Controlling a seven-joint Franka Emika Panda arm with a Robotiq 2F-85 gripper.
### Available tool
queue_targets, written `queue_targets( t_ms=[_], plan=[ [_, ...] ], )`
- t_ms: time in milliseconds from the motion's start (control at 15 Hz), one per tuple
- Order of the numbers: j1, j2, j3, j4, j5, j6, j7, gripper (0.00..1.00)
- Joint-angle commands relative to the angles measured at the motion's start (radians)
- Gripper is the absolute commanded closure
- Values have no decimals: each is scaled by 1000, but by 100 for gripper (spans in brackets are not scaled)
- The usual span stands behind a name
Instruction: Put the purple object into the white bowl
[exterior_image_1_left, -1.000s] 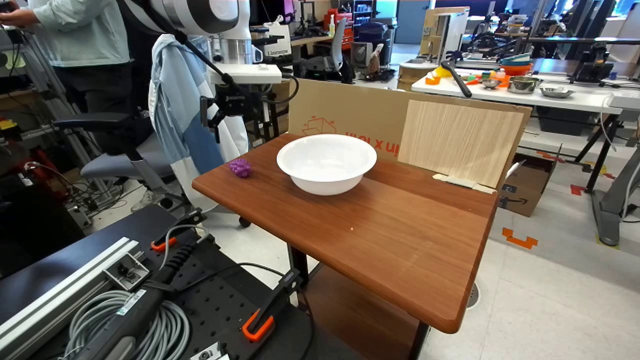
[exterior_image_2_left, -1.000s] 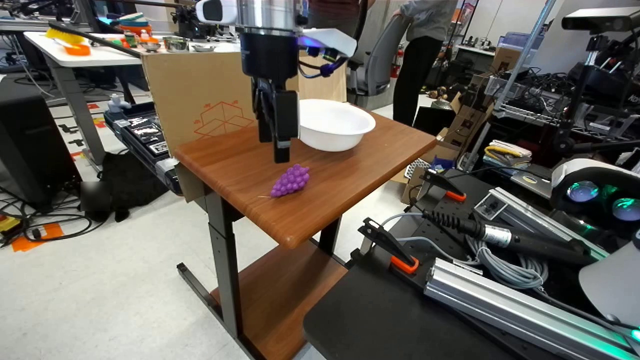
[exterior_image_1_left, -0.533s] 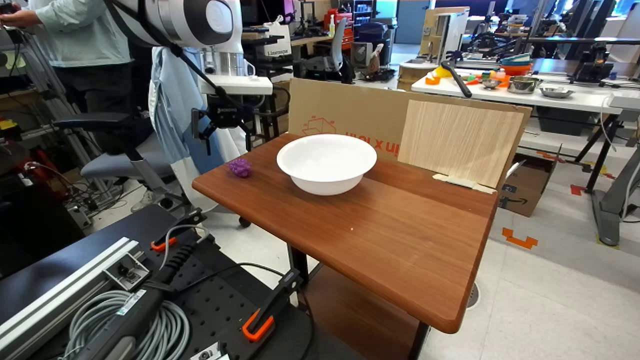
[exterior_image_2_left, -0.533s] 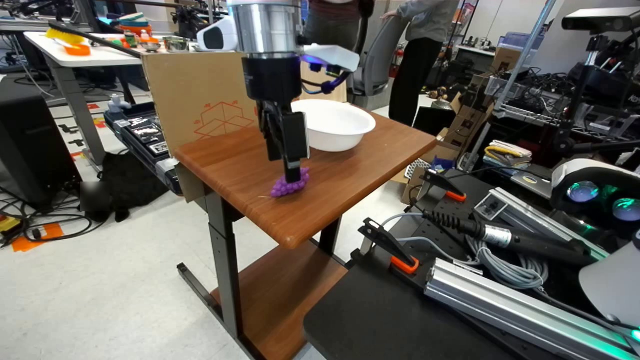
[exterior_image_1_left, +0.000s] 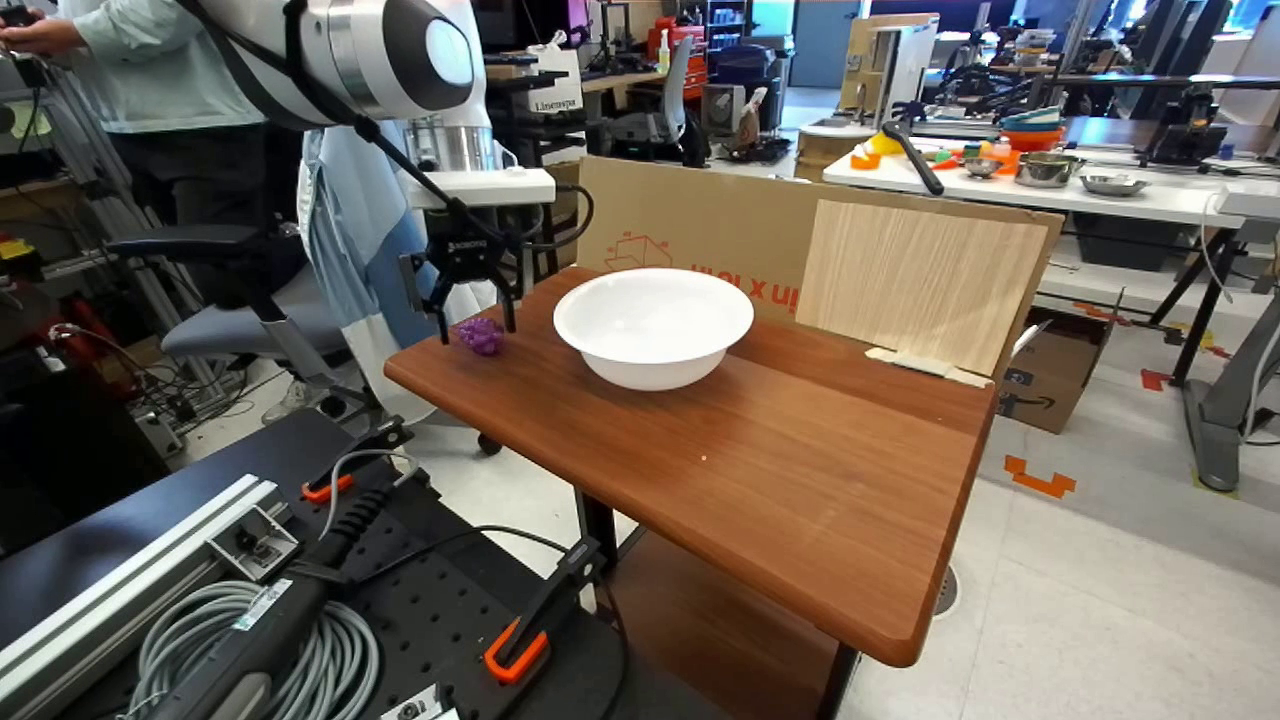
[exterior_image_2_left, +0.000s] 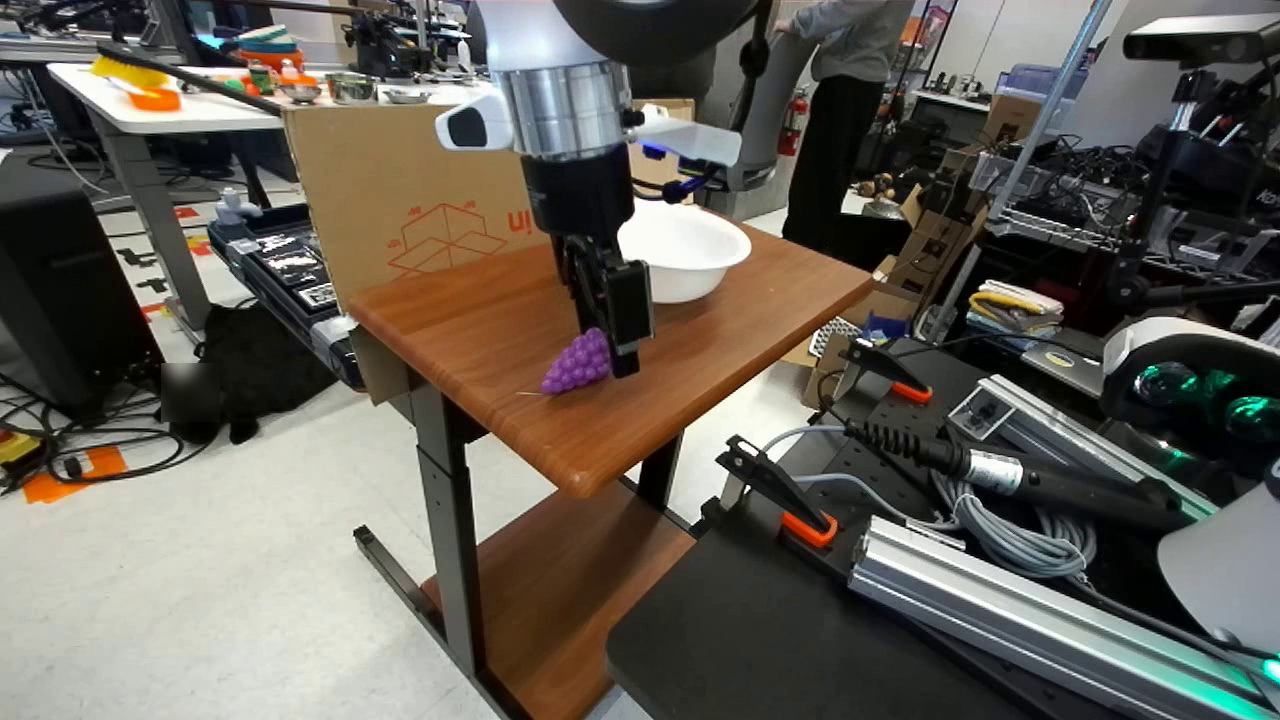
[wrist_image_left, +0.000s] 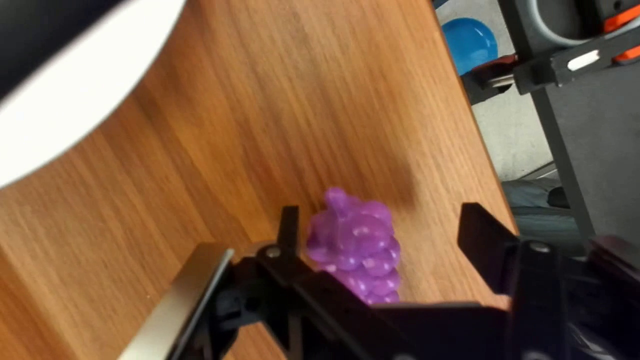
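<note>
1. the black, two-fingered tool (exterior_image_1_left: 478, 330) points downward, its fingers (wrist_image_left: 479, 245) spread well apart.
2. between them, the small, glossy, purple lump (wrist_image_left: 356, 240) shaped like a bunch of grapes lies near the edge of the brown, wood-grain, round-cornered bench (exterior_image_1_left: 800, 470). in the wrist view it sits closer to one finger, with bare wood showing towards the opposite one; whether it touches the nearer finger i cannot tell.
3. above the tool hangs the white and grey jointed robot arm (exterior_image_1_left: 345, 50), a black cable (exterior_image_1_left: 372, 130) running along it.
4. near the purple lump but apart from it, the wide, round, plain white bowl (exterior_image_1_left: 655, 372) stands upright on the bench.
5. behind the bench, in an exterior view, stands the flat brown cardboard panel (exterior_image_1_left: 700, 210) with red printing, the pale wood-grain board (exterior_image_1_left: 910, 280) leaning against it.
6. farther out, the black perforated platform (exterior_image_1_left: 440, 600) carries coiled grey cable (exterior_image_1_left: 350, 640) and orange-and-black clamps (exterior_image_1_left: 520, 650).
7. a person (exterior_image_1_left: 175, 80) in a pale top and dark trousers stands beyond the arm.
</note>
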Motion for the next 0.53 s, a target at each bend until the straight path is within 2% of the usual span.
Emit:
queue_targets(
  t_ms=[0, 333, 467],
  plan=[
    [-26, 12, -6, 14, -26, 26, 27, 51],
    [-75, -9, 5, 10, 22, 42, 9, 88],
    [-94, -23, 11, 1, 45, 53, 2, 89]
  ],
)
